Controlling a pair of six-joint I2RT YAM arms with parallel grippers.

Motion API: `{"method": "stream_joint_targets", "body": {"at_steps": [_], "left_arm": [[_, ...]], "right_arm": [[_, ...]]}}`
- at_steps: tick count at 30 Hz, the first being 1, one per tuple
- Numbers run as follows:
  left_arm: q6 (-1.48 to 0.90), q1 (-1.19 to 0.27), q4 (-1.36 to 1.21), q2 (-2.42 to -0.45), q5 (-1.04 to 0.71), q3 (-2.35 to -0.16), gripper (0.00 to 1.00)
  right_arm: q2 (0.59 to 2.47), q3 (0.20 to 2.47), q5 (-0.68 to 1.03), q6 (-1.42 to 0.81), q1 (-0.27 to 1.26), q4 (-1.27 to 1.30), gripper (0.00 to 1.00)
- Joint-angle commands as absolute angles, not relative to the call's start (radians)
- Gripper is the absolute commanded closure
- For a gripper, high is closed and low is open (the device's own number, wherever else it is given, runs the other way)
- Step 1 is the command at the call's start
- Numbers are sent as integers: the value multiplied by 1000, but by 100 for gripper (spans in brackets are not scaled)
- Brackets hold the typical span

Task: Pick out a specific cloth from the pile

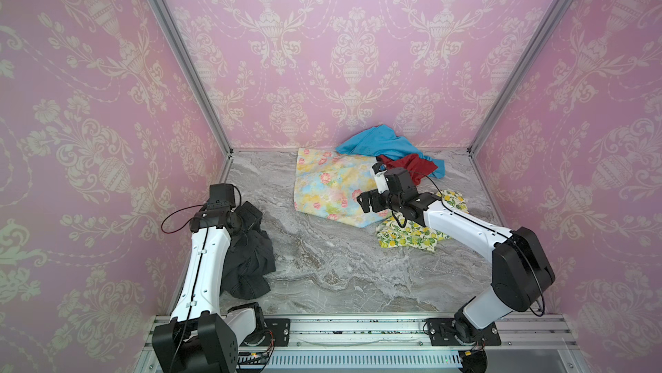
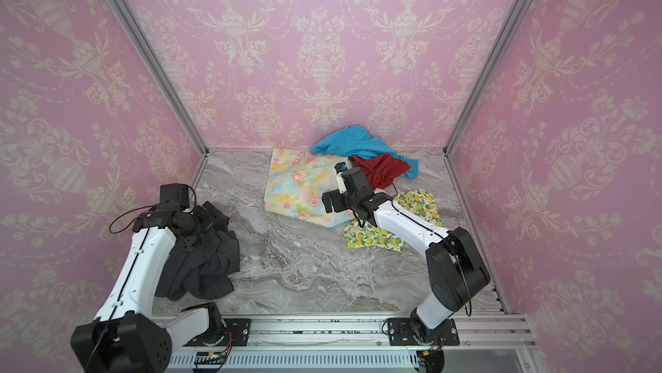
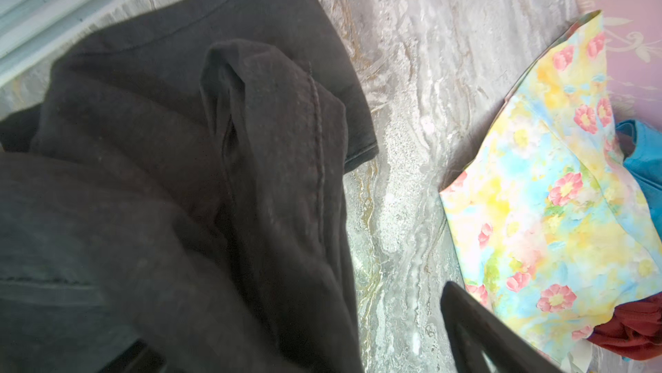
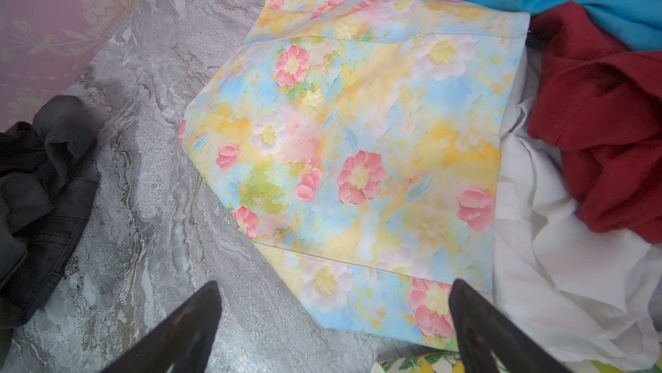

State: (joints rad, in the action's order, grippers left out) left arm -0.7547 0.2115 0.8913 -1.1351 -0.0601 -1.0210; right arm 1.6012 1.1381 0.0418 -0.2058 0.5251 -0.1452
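Observation:
The cloth (image 1: 250,263) (image 2: 204,267) is a dark charcoal garment with seams, crumpled on the marble table at the near left, apart from the pile (image 1: 329,185). My left gripper (image 1: 252,212) (image 3: 333,292) hovers over its far end, open. One finger (image 3: 476,328) shows over bare marble, while the black fabric (image 3: 179,174) hides most of the other. My right gripper (image 1: 370,186) (image 4: 333,289) stands open above the near edge of the floral cloth (image 4: 358,138), holding nothing. The black cloth (image 4: 36,192) also shows at the side of the right wrist view.
The pile holds a bright blue cloth (image 1: 379,142), a dark red cloth (image 1: 412,167), a lemon-print cloth (image 1: 412,235) and a white cloth (image 4: 573,299). Pink wallpapered walls close three sides. An aluminium rail (image 1: 358,331) with both arm bases runs along the front.

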Motion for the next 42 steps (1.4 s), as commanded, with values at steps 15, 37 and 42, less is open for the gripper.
{"method": "stream_joint_targets", "body": {"at_steps": [15, 37, 42], "left_arm": [[-518, 143, 857, -1118, -221, -1055, 0], [-311, 130, 908, -1158, -261, -1280, 1], [-283, 130, 751, -1156, -245, -1261, 1]], "right_arm": [[1530, 1135, 62, -186, 494, -153, 0], [1491, 1120, 61, -167, 441, -163, 0], [1450, 1093, 62, -158, 385, -143, 0]]}}
